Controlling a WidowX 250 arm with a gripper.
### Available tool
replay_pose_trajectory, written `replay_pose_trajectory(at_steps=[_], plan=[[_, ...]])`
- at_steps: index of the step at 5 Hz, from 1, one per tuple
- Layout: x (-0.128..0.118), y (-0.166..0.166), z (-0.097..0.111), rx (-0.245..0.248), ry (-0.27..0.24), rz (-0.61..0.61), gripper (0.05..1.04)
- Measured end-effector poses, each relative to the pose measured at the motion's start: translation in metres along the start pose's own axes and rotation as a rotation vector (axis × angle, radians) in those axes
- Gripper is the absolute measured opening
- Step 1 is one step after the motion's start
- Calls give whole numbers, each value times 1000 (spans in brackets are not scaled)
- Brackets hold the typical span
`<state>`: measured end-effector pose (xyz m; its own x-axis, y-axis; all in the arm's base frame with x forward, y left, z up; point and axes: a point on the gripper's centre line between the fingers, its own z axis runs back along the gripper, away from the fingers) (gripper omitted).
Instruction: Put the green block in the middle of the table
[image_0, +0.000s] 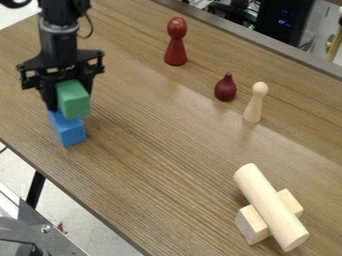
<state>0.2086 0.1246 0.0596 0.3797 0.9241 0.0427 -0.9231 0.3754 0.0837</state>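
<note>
At the left of the view the gripper (69, 95) hangs over the table (153, 150), pointing down. It is shut on the green block (75, 100), which sits between its fingers, with one face turned toward the camera. Directly below is a blue block (68, 131) near the table's left edge. The green block overlaps the top of the blue one in the view; whether the two touch, I cannot tell.
A tall red figure (176, 44) stands at the upper middle. Right of centre are a dark red bulb-shaped piece (226, 88) and a pale wooden peg figure (254, 105). At lower right a wooden cylinder (268, 206) lies across a wooden block (252, 226).
</note>
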Motion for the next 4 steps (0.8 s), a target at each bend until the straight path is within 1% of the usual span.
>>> replay_pose_trajectory(at_steps=[1, 2, 3, 4], plan=[[-23, -11, 18, -42, 15, -65, 612], [-40, -24, 27, -68, 27, -123, 612], [-55, -38, 30, -84, 23, -203, 612], [-65, -56, 27, -110, -14, -272, 612]])
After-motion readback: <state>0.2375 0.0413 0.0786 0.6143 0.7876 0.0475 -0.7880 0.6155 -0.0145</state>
